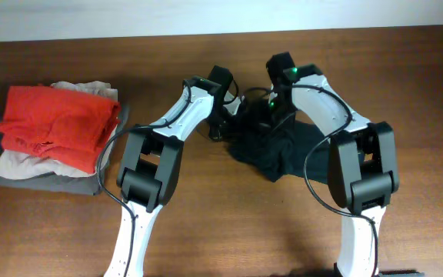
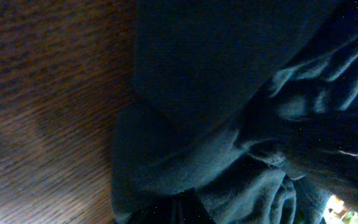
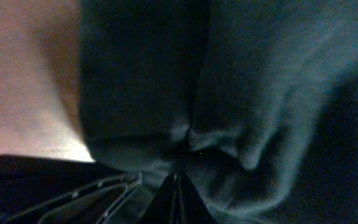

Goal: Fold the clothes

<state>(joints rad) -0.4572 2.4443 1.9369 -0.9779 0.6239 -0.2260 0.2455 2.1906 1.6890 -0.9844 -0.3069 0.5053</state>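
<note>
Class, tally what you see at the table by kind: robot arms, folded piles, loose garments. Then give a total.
Arms: 2, left arm and right arm
Folded pile: 1
Loose black garment: 1
Total: 4

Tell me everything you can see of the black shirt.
The shirt is soft, matte black fabric, crumpled in a loose heap near the middle of the wooden table. It is not yet folded, and no logo shows. Its cloth bunches and puckers where the right claw is shut on it. The left claw is shut at its left edge; whether it grips cloth is unclear.
</note>
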